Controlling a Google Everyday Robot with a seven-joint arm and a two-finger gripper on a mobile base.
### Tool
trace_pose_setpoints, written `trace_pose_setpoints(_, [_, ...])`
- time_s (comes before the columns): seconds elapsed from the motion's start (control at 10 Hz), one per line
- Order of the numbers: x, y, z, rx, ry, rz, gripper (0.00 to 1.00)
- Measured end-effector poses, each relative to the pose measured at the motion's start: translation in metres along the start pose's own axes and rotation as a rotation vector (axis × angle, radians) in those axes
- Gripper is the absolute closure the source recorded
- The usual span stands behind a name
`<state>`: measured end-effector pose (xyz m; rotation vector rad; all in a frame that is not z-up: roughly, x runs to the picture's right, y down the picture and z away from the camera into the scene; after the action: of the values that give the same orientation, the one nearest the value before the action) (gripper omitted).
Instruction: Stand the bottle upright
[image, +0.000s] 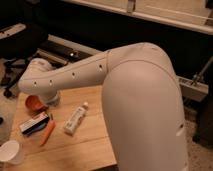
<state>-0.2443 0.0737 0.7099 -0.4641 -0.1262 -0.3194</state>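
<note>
The bottle (75, 119) is small, slim and whitish with a pale label and a white cap. It lies on its side near the middle of the wooden table (85, 145), cap pointing toward the far right. My large white arm (125, 85) reaches from the right across the table to the left. The gripper (51, 97) hangs below the wrist at the table's far left edge, next to an orange bowl (34, 104). It is a short way to the upper left of the bottle and not touching it.
A flat dark-and-white box (33, 123) and an orange carrot (47, 132) lie left of the bottle. A white paper cup (11, 151) stands at the front left corner. A dark office chair (17, 40) and a metal rail stand behind the table.
</note>
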Motion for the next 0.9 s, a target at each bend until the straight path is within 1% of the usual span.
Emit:
trace_pose_setpoints(0.1, [0.003, -0.005, 0.001, 0.005, -0.002, -0.046, 0.94])
trace_pose_setpoints(0.2, [0.007, -0.012, 0.001, 0.011, -0.007, -0.109, 0.94])
trace_pose_setpoints(0.3, [0.017, -0.021, -0.001, 0.017, -0.015, -0.184, 0.94])
trace_pose_setpoints(0.5, [0.042, -0.038, -0.007, 0.022, -0.038, -0.283, 0.94])
trace_pose_setpoints(0.7, [0.075, -0.049, -0.015, -0.001, -0.067, -0.38, 0.94])
trace_pose_setpoints(0.9, [0.096, -0.051, -0.014, -0.028, -0.066, -0.445, 1.0])
